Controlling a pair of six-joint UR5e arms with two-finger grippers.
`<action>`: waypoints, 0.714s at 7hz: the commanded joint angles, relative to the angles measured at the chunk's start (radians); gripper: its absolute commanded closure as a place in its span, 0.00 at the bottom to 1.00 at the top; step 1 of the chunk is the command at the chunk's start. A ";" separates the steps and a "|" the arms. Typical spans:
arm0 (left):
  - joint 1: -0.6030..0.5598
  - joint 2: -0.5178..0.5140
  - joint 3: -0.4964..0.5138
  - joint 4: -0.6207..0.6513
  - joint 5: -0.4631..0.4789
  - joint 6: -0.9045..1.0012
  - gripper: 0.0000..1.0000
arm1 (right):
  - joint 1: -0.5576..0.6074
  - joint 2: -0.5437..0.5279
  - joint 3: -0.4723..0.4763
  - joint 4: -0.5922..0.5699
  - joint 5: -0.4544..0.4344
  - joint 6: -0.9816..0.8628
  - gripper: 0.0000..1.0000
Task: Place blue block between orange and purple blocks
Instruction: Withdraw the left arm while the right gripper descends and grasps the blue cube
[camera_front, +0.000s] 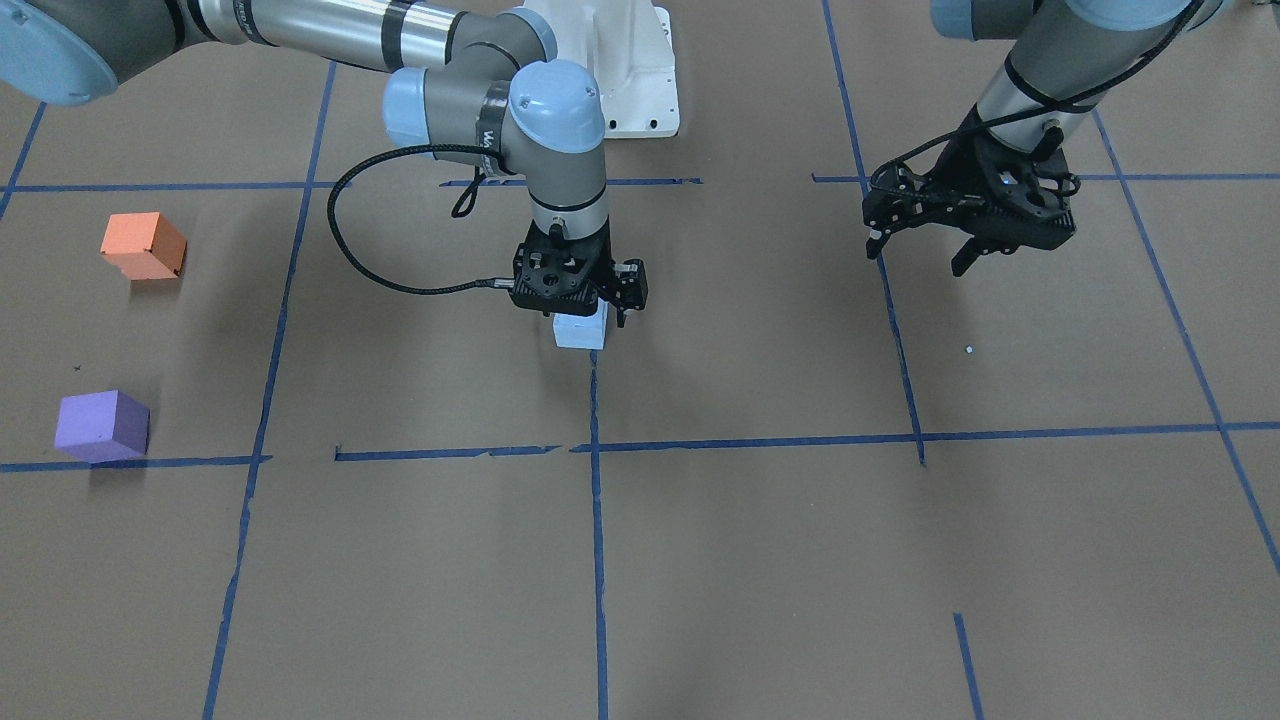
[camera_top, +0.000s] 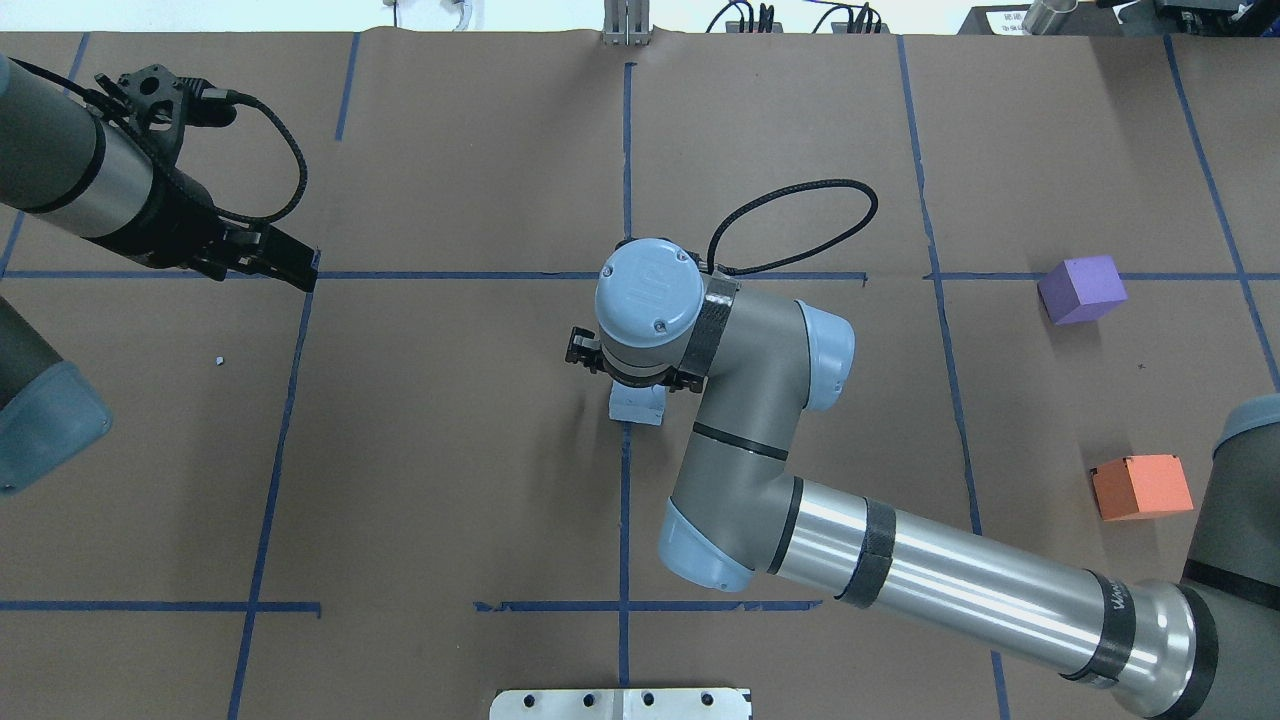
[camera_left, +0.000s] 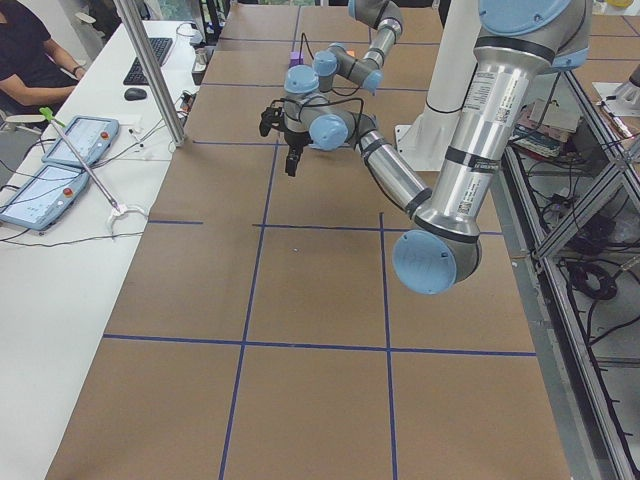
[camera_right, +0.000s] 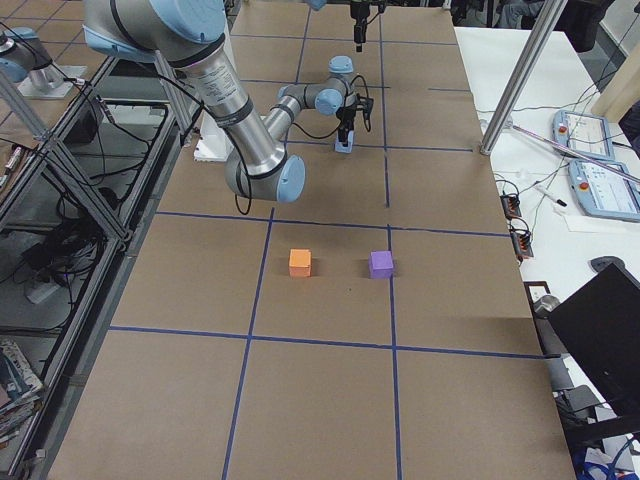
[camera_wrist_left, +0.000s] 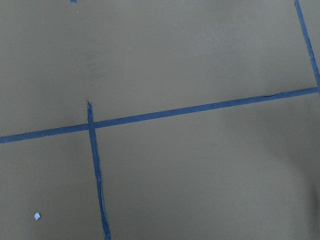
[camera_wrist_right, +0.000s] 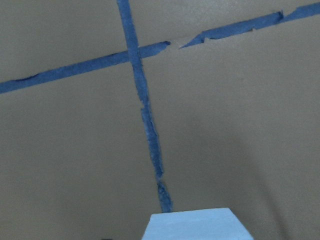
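Observation:
The light blue block (camera_front: 581, 332) rests on the brown table at the centre, at the end of a tape line. My right gripper (camera_front: 585, 310) hangs straight down over it, with one finger (camera_front: 622, 308) showing just beside the block and a small gap between them, so the jaws look open around it. The block's top fills the bottom edge of the right wrist view (camera_wrist_right: 197, 226). The orange block (camera_front: 144, 245) and the purple block (camera_front: 102, 425) sit apart at the robot's far right. My left gripper (camera_front: 920, 252) is open and empty, held above the table.
Blue tape lines (camera_front: 596, 520) divide the brown paper table into squares. The robot's white base plate (camera_front: 640, 90) is at the table's back edge. A small white speck (camera_front: 968, 350) lies near my left gripper. Operator tables with tablets (camera_left: 60, 170) stand beyond the far side.

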 joint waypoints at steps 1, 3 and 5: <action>0.000 0.000 0.002 0.001 -0.002 -0.001 0.00 | 0.000 0.001 -0.011 0.007 0.003 -0.002 0.77; 0.000 -0.002 -0.003 0.001 -0.002 -0.001 0.00 | 0.017 -0.034 0.050 -0.001 0.019 -0.006 0.96; -0.002 -0.002 -0.003 0.001 -0.002 -0.007 0.00 | 0.156 -0.274 0.346 -0.004 0.167 -0.107 0.96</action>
